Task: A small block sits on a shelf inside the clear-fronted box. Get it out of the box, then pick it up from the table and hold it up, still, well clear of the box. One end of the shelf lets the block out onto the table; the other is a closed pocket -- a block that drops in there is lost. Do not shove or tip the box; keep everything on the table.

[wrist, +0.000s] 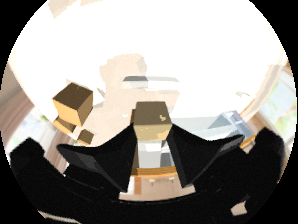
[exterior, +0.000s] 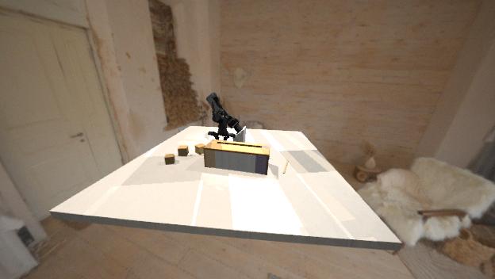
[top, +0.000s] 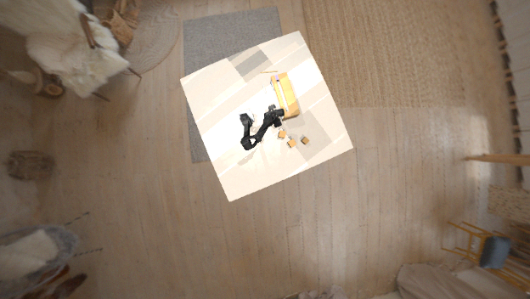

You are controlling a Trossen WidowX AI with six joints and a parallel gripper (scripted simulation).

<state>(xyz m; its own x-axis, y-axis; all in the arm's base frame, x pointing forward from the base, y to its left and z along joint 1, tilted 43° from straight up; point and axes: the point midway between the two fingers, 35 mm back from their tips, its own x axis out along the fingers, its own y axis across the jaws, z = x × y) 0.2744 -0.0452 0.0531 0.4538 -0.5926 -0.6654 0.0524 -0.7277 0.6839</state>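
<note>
Beside box (top: 285, 94), gripper (wrist: 152, 156) apparently clamping block (wrist: 152, 123)
</note>
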